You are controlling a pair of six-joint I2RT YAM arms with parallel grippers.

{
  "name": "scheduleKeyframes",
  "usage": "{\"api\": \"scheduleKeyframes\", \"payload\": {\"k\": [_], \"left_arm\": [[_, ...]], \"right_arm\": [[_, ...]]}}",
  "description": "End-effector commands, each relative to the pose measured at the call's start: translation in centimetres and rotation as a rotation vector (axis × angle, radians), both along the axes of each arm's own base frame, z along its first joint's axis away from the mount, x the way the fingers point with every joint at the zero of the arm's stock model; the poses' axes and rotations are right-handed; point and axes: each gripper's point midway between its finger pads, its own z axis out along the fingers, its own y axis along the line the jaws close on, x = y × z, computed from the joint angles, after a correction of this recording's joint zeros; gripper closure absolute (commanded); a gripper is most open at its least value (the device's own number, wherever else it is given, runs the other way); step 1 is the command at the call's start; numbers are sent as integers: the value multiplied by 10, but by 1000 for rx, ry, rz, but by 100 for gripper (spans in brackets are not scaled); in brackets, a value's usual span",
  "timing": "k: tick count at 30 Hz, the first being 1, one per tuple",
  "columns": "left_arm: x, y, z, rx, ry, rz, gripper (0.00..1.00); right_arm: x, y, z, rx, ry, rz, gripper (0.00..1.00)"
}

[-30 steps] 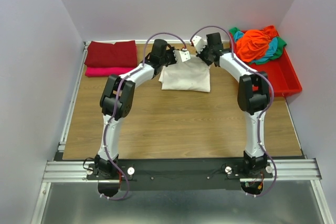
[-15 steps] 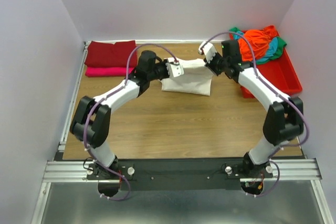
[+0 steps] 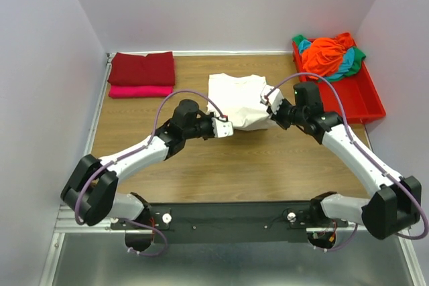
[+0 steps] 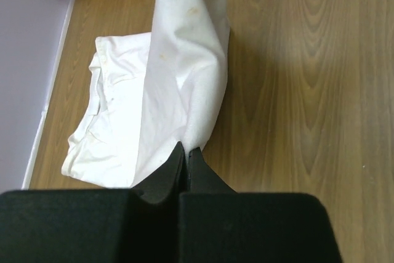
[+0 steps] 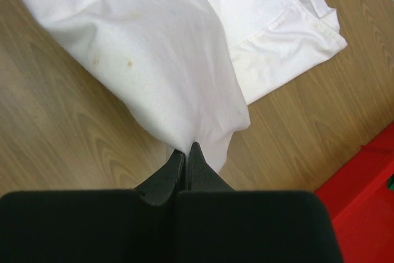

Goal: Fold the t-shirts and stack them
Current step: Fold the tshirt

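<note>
White shirt (image 3: pixel 234 95): lay mid-table (image 3: pixel 201 165), its far part flat on the wood and its near edge raised.
Left gripper (image 4: pixel 186 153): clenched on the near left corner, with the cloth running from its tips away toward the flat part.
Right gripper (image 5: pixel 186 152): clenched on the near right corner, in the same way.
The raised edge spanned the two grippers.
Red shirt (image 3: pixel 141 68): folded, at the far left.
Pink shirt (image 3: pixel 139 91): folded, touching the red shirt's near side.
Tray (image 3: pixel 365 102): at the far right, holding a heap of orange shirt (image 3: pixel 326 57), teal shirt (image 3: pixel 346 69) and green shirt (image 3: pixel 360 51).
</note>
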Motion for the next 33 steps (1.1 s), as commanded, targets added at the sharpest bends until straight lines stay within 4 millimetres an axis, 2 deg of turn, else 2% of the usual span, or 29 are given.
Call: {"api": "scheduleKeyframes", "payload": {"k": [1,6,10,13,18,22,25,30,32,33], "left_arm": [[-17,-1,32,-102,-23,-18,100],[-36,5,41,-129,-38,-46,100],[-46,9,26,-105,-4,-65,100],[-48,9,19,-93,17,-68,100],[-35,9,14,-55,-21,-45,100],[-19,8,11,-28,-29,-27,100],[-4,12,11,-18,-40,-5,100],[27,20,25,-19,-97,40,100],[42,25,32,-16,-125,61,100],[46,27,34,-16,-134,67,100]], "right_arm": [[-35,2,-7,18,56,60,99],[-57,1,-9,25,80,106,99],[-69,-3,-17,5,109,126,99],[-71,-3,-15,6,99,132,99],[-59,-5,-11,-20,85,112,99],[-41,-6,-12,-53,81,82,99],[-26,-9,-4,-80,55,47,99],[-1,-10,-5,-124,44,11,99],[12,-8,3,-127,17,-3,99],[17,-8,-2,-135,27,-9,99]]}}
